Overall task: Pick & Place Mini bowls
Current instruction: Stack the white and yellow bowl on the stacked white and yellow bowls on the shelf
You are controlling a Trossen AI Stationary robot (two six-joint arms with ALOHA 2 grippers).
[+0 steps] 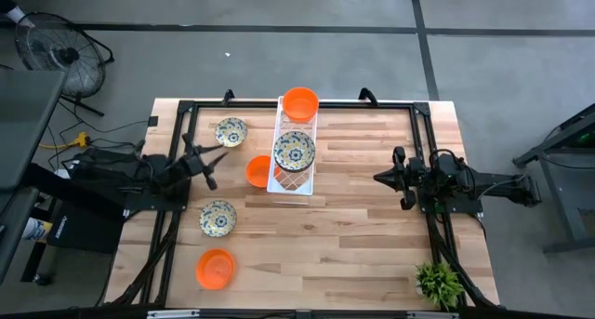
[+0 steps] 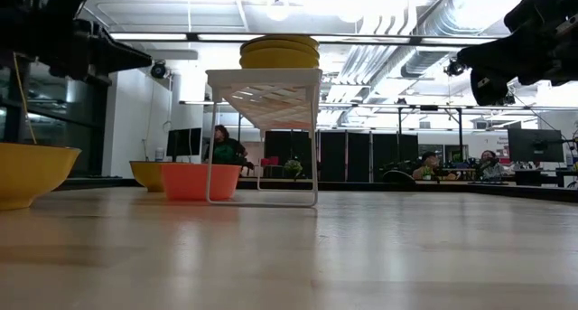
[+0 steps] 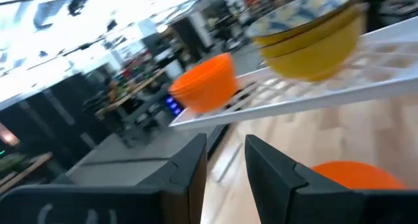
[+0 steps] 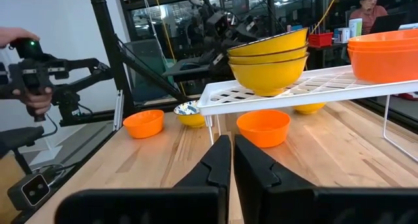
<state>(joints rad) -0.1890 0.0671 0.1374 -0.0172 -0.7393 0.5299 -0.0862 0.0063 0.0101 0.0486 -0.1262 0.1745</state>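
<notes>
A white lattice tray [image 1: 291,178] stands on legs at the table's middle. On it rest a stack of orange mini bowls [image 1: 300,103] at its far end and a stack of floral mini bowls [image 1: 294,152], yellow outside [image 4: 268,57]. An orange bowl [image 1: 256,170] sits on the table at the tray's left side. Two floral bowls [image 1: 231,131] [image 1: 218,218] and another orange bowl [image 1: 215,268] stand on the table's left half. My left gripper [image 1: 216,166] [image 3: 226,145] hovers open left of the tray, holding nothing. My right gripper [image 1: 381,177] [image 4: 232,145] waits shut at the right, level and empty.
A small green plant [image 1: 437,282] stands at the near right corner. Black frame rails [image 1: 423,133] run along the table's left, right and far sides. In the right wrist view a person's hand [image 4: 26,38] holds a device beyond the table's left edge.
</notes>
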